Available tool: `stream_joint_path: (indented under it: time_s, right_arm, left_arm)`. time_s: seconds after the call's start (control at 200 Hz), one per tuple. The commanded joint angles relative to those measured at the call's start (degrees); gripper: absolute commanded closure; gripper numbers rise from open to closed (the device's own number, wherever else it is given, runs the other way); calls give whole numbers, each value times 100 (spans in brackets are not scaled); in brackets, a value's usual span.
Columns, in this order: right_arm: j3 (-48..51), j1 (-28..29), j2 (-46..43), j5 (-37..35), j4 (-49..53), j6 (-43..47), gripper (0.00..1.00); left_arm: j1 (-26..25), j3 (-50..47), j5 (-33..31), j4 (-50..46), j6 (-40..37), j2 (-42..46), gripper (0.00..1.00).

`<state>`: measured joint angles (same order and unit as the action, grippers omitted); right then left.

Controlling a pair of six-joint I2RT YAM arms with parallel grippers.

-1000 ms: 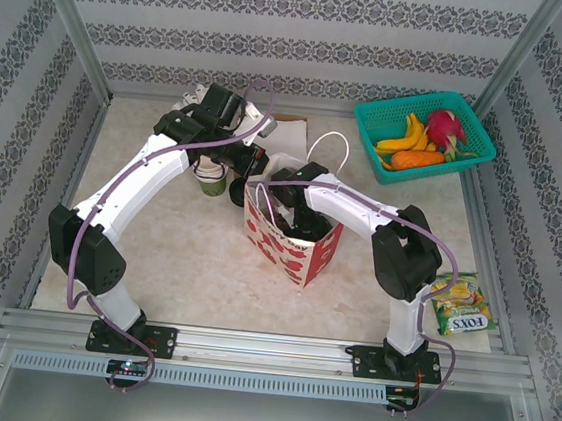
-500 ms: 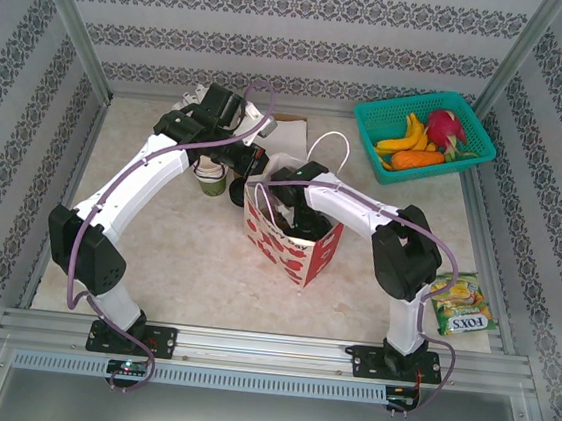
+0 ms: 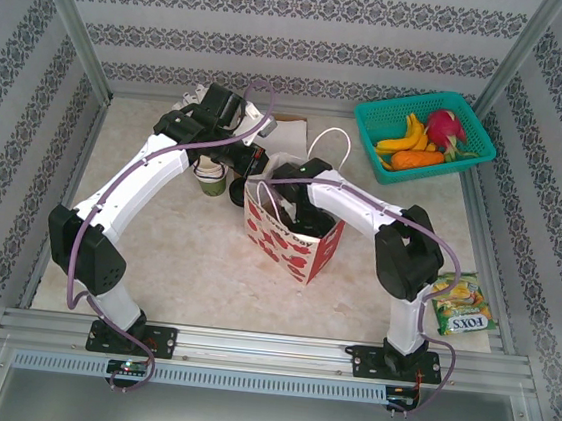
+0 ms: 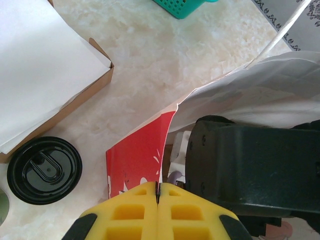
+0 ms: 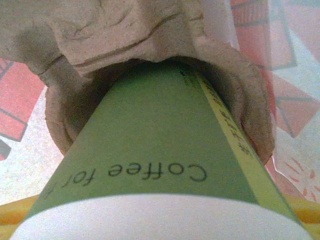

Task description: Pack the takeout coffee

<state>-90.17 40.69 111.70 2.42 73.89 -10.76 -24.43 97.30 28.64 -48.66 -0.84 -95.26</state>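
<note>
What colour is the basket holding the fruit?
The basket is teal green, clearest in the top view.

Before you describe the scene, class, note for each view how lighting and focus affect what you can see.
Top external: even light, soft shadows, paper bag sharp. Left wrist: white sheet washed out; black lid crisp. Right wrist: green cup very close, its lettering soft; cardboard carrier dim; bag wall glows backlit.

The left gripper [image 4: 157,190] has the rim of the red paper bag [image 4: 136,161] pinched tight, with a black arm link [image 4: 250,170] reaching into the bag. Left of the bag lies a loose black lid, just beside a cardboard box [image 4: 47,65].
</note>
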Motion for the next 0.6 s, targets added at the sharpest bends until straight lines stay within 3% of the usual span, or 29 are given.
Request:
stream_joint_path:
  time_s: [0.0,0.595]
  right_arm:
    - [-184,-82,-298,76,-24,-150,27]
    - [-387,-198,-605,-431,207,-199,24]
  left_arm:
    - [-47,22,-23,-80,-30,17,100]
    - [-46,44,-23,-145,-84,8,100]
